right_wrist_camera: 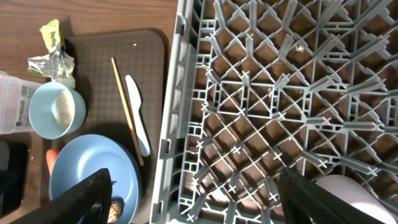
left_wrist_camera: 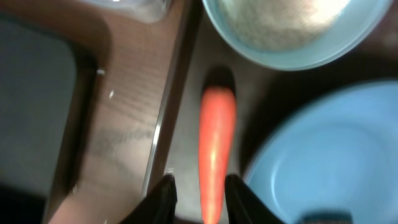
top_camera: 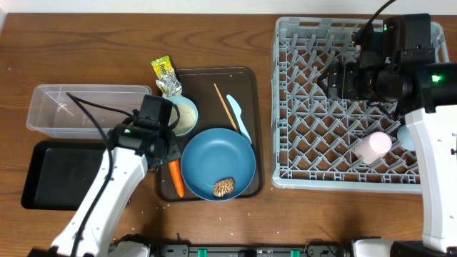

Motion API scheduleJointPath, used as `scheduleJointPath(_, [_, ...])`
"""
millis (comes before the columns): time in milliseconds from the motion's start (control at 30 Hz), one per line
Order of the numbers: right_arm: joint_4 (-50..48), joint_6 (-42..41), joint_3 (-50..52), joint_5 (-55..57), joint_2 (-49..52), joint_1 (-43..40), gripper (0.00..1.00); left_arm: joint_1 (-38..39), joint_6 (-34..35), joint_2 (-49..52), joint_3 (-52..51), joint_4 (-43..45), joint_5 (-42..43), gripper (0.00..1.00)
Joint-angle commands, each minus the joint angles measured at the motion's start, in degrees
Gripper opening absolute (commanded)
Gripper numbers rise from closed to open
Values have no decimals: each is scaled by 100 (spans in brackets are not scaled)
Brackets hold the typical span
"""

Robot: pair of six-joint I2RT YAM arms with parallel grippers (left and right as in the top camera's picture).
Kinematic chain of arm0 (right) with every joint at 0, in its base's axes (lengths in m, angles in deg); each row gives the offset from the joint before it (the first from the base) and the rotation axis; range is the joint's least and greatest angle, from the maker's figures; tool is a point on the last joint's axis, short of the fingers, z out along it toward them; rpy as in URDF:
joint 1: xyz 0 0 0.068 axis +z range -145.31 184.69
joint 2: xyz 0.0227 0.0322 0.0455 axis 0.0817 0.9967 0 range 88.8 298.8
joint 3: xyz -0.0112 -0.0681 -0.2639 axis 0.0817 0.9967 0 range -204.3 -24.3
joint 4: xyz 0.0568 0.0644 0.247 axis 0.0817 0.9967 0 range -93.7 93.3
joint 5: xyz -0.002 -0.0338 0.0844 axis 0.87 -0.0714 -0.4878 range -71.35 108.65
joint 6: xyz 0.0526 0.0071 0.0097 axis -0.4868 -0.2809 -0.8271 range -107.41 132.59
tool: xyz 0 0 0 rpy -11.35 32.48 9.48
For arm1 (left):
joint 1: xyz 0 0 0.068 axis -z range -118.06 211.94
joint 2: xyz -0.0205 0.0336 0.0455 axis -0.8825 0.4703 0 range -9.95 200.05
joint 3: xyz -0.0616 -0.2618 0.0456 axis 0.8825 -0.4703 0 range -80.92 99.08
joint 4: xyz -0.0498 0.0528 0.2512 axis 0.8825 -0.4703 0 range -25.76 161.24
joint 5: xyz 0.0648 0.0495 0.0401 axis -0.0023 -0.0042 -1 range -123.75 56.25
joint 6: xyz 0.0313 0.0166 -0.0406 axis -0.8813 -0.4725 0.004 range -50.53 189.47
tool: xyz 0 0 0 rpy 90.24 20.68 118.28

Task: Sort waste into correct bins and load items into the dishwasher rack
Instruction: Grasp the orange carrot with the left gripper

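Well above carrot (left_wrist_camera: pixel 216 137), left end effector (left_wrist_camera: pixel 200 190) jaws narrowly apart, no clamp evident. Carrot lies on brown tray (top_camera: pixel 207 82), between tray lip and blue plate (top_camera: pixel 214 160). Risk: narrow gap clips carrot, rolls it; finger strikes plate rim. Right end effector (right_wrist_camera: pixel 199 199) wide open, empty, over rack (right_wrist_camera: pixel 261 93).
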Motion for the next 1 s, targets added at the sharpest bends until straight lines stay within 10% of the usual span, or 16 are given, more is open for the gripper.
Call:
scheduleJointPath(0, [11, -61, 11, 28, 26, 55, 78, -50, 146, 385, -254, 415, -168, 28])
scheduleJointPath(400, [267, 70, 13, 35, 26, 55, 77, -48, 424, 1436, -258, 911, -118, 50])
scheduleJointPath(967, [234, 70, 13, 33, 26, 55, 77, -44, 334, 1451, -673, 1241, 4, 51])
